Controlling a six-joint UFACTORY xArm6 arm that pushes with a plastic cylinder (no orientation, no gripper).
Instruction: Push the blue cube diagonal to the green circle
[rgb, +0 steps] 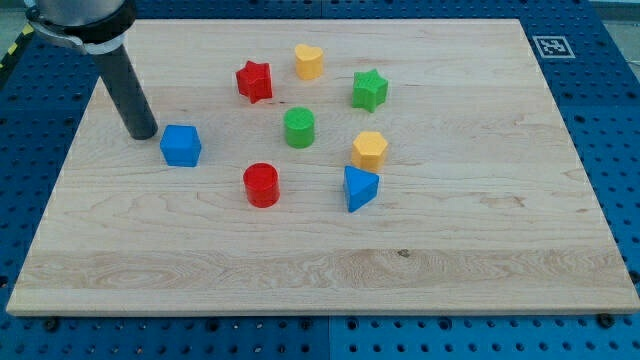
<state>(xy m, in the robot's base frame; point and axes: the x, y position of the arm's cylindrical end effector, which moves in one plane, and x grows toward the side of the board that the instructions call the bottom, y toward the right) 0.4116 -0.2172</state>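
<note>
The blue cube (181, 145) sits on the wooden board toward the view's left. The green circle (299, 128), a short green cylinder, stands near the board's middle, to the right of the cube and slightly higher in the view. My tip (141, 134) rests on the board just left of the blue cube, a small gap from it. The dark rod rises from the tip toward the view's top left.
A red star (254, 81), a yellow heart (309, 61) and a green star (369, 90) lie above the green circle. A red cylinder (261, 185), a yellow hexagon (369, 150) and a blue triangle (359, 188) lie below it. The board (460, 250) ends on blue pegboard.
</note>
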